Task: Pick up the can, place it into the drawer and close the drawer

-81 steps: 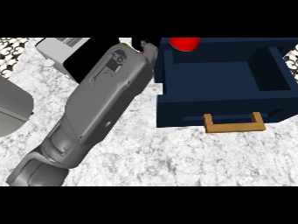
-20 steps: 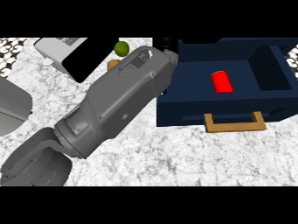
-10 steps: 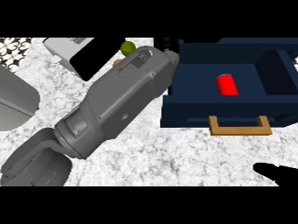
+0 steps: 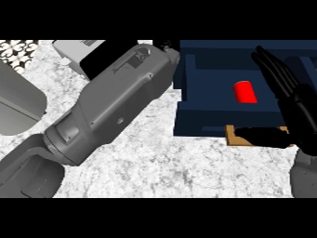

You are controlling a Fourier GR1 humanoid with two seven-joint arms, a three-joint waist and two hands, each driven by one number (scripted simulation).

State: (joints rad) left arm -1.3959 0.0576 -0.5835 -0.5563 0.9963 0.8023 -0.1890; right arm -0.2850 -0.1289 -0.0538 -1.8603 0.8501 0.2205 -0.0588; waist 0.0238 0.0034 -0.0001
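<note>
Left forearm (image 4: 106,111): slants from lower left up toward the top middle.
Left hand (image 4: 163,45): only a dark sliver shows past my wrist.
Right hand (image 4: 305,118): flat, fingers (image 4: 276,69) straight and pointing up, thumb out to the left.
Right forearm (image 4: 312,179): comes in at lower right.

The right half of the open drawer (image 4: 202,123) is covered by the right robot hand (image 4: 307,122), stretched flat, its thumb laid across the handle (image 4: 234,137). Room is left around the can (image 4: 245,92) (just left of the fingers). The middle of the bench (image 4: 188,167) is crossed by the left forearm (image 4: 113,109); bare bench is seen below the drawer.
</note>
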